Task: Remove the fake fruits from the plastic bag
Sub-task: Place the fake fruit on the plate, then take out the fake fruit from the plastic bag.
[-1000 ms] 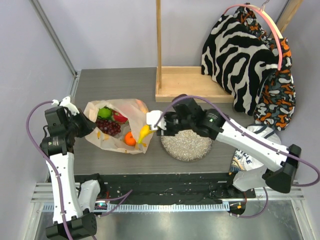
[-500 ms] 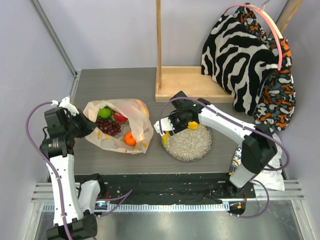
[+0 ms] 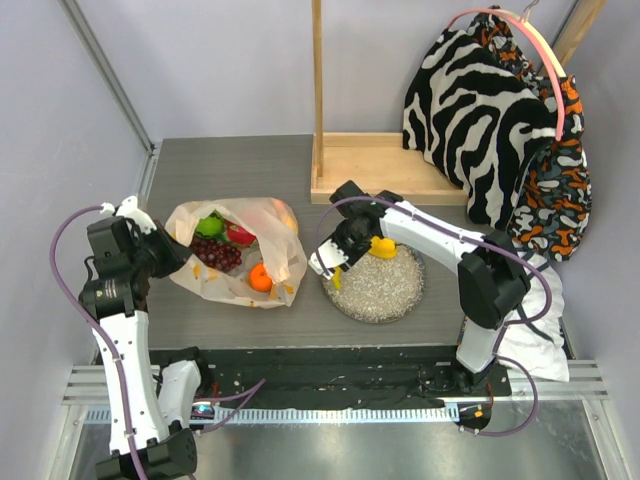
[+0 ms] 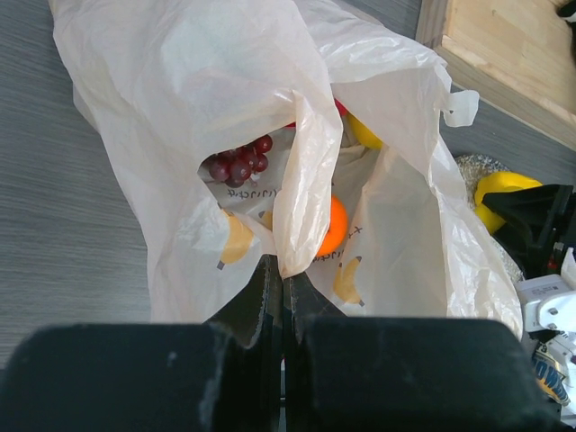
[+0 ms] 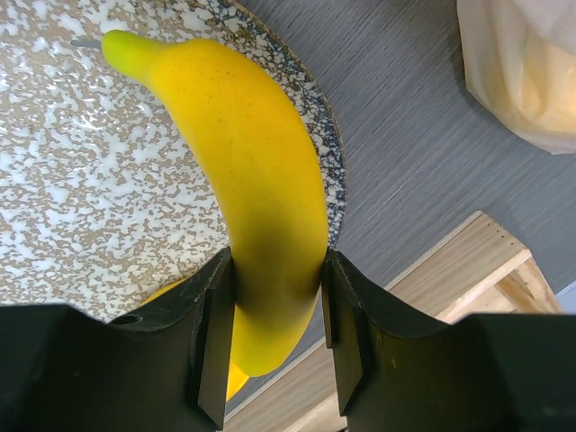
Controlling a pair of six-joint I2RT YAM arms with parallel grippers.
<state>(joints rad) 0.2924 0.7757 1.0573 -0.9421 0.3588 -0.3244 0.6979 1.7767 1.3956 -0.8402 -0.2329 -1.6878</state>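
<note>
The plastic bag (image 3: 272, 222) lies open on the left of the table. Inside it I see a green apple (image 3: 209, 226), a red fruit (image 3: 240, 236), dark grapes (image 3: 216, 254) and an orange (image 3: 260, 279). My left gripper (image 3: 172, 252) is shut on a fold of the bag's edge (image 4: 297, 180); its fingertips (image 4: 267, 270) pinch the film. My right gripper (image 3: 333, 268) is shut on a yellow banana (image 5: 243, 171), held over the left rim of the speckled plate (image 3: 390, 295). A yellow fruit (image 3: 381, 247) lies on the plate.
A wooden stand base (image 3: 385, 168) with an upright post (image 3: 318, 90) sits just behind the plate. Zebra-patterned cloth (image 3: 480, 100) hangs at the back right. A white cloth (image 3: 540, 325) lies at the right edge. The wall runs along the left.
My right gripper has carried the banana from the bag's mouth to over the plate's left rim, turning as it went. The left gripper and the bag have stayed put.
</note>
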